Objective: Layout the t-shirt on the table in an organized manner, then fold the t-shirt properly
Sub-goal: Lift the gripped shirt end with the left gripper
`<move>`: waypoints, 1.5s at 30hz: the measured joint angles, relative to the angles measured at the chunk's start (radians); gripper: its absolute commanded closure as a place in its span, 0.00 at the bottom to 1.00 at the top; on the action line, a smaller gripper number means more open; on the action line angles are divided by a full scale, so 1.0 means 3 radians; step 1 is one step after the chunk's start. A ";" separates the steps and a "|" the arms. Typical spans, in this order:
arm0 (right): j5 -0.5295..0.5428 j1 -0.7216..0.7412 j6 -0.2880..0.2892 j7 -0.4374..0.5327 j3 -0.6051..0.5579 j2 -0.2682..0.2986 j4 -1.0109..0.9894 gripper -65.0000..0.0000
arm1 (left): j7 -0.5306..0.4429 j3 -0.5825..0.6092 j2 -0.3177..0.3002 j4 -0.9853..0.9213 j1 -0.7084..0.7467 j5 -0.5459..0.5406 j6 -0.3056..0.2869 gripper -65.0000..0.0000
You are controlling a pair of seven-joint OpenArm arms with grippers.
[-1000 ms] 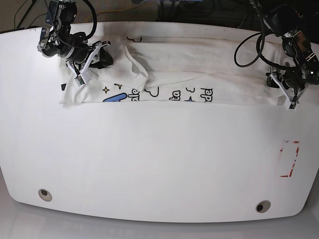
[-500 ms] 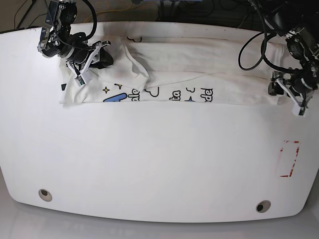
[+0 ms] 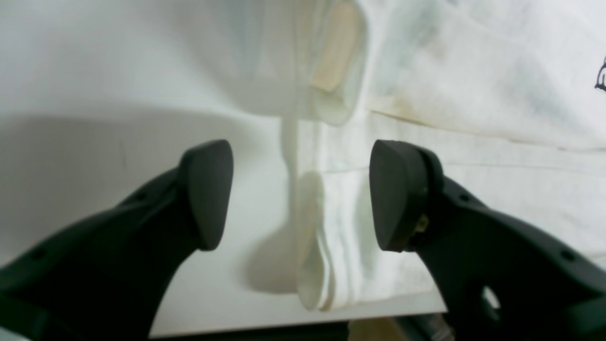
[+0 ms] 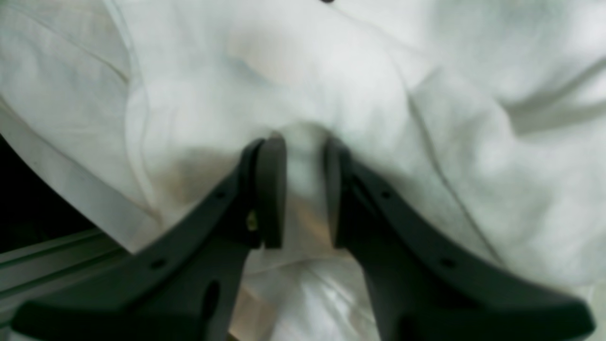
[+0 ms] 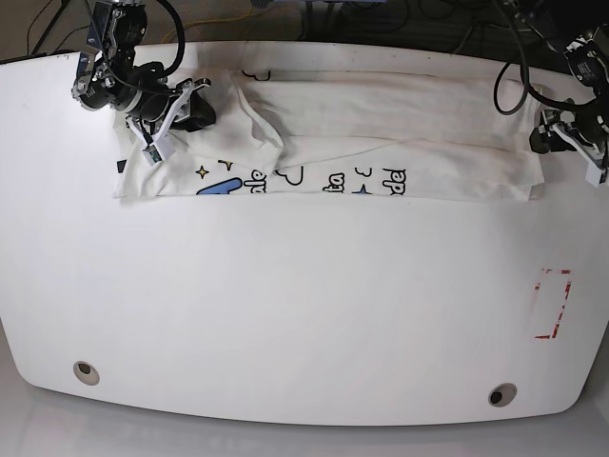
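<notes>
White cotton printed t-shirt (image 5: 371, 133) folded into band, long axis across glossy white tabletop (image 5: 285, 305). My right claw (image 4: 303, 189) pinching its cloth; my left claw (image 3: 300, 194) released, spread wide.

We see a white cotton t-shirt (image 5: 381, 124) with black lettering, a blue shape, small yellow stars and black curl outlines printed along its near edge, plus faint yellowish-brown staining along seams in the wrist views. It lies on a glossy white tabletop (image 5: 285, 305) carrying a red dashed rectangle mark (image 5: 553, 304) and two dark grey round grommet holes (image 5: 86, 371). We note the left gripper (image 3: 298, 194) and right gripper (image 4: 305, 189) have matte black fingers, with white bracket parts showing on both in the base view.
</notes>
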 measured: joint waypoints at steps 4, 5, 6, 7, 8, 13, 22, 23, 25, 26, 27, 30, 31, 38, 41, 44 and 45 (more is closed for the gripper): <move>0.0001 0.0000 0.0000 -0.0001 0.0000 0.0000 0.0000 0.78 | -0.0136 0.0011 -0.0080 -0.0153 0.0093 -0.0135 0.0001 0.34; 0.0001 0.0000 0.0000 0.0000 0.0000 0.0000 0.0000 0.78 | -0.0146 0.0015 -0.0092 -0.0201 0.0111 -0.0161 0.0000 0.35; 0.0001 0.0000 0.0000 0.0000 0.0000 0.0000 0.0000 0.78 | -0.0150 0.0017 -0.0106 -0.0258 0.0127 -0.0193 0.0001 0.35; 0.0001 0.0000 0.0000 0.0000 0.0000 0.0000 -0.0001 0.78 | -0.0150 0.0017 -0.0106 -0.0315 0.0139 -0.0215 0.0000 0.35; 0.0001 0.0000 0.0000 -0.0001 0.0000 0.0000 0.0000 0.78 | -0.0154 0.0018 -0.0106 -0.0367 0.0141 -0.0240 0.0003 0.35; -0.0006 0.0018 0.0000 0.0000 -0.0008 0.0000 0.0000 0.78 | -0.0187 0.0033 -0.0117 -0.0519 0.0135 -0.0415 0.0000 0.35; -0.0023 0.0038 0.0000 -0.0010 -0.0009 -0.0009 -0.0004 0.78 | -0.0271 0.0273 -0.0116 -0.0546 0.0111 -0.0495 -0.0003 0.35; -0.0022 0.0037 0.0000 -0.0011 -0.0009 -0.0008 -0.0004 0.78 | -0.0271 0.0291 -0.0108 -0.0546 0.0109 -0.0492 -0.0003 0.35; -0.0023 0.0038 0.0000 -0.0011 -0.0009 -0.0008 -0.0004 0.78 | -0.0287 0.0318 -0.0080 -0.0546 0.0099 -0.0506 -0.0004 0.35; -0.0023 0.0038 0.0000 -0.0011 -0.0009 -0.0008 -0.0004 0.78 | -0.0299 0.0329 -0.0051 -0.0544 0.0095 -0.0529 -0.0004 0.35; -0.0023 0.0038 0.0000 -0.0010 -0.0009 -0.0008 -0.0004 0.78 | -0.0314 0.0342 -0.0034 -0.0542 0.0092 -0.0543 -0.0011 0.35; -0.0024 0.0038 0.0000 -0.0011 -0.0009 -0.0009 -0.0004 0.78 | -0.0350 0.0411 0.0011 -0.0534 0.0075 -0.0586 -0.0015 0.35; -0.0024 0.0038 0.0000 -0.0011 -0.0009 -0.0008 -0.0004 0.78 | -0.0350 0.0444 0.0018 -0.0533 0.0062 -0.0591 -0.0020 0.35; -0.0024 0.0038 0.0000 -0.0010 -0.0008 -0.0009 -0.0004 0.78 | -0.0336 0.0626 0.0057 -0.0547 -0.0076 -0.0552 -0.0024 0.35; -0.0023 0.0039 0.0000 -0.0011 -0.0008 -0.0009 -0.0004 0.78 | -0.0355 0.0635 0.0104 -0.0546 -0.0084 -0.0566 -0.0025 0.38; -0.0022 0.0038 0.0000 -0.0010 -0.0008 -0.0008 -0.0006 0.78 | -0.0361 0.0689 0.0117 -0.0542 -0.0074 -0.0591 -0.0027 0.46; -0.0022 0.0038 0.0000 -0.0010 -0.0008 -0.0008 -0.0006 0.78 | -0.0359 0.0725 0.0114 -0.0539 -0.0074 -0.0590 -0.0025 0.51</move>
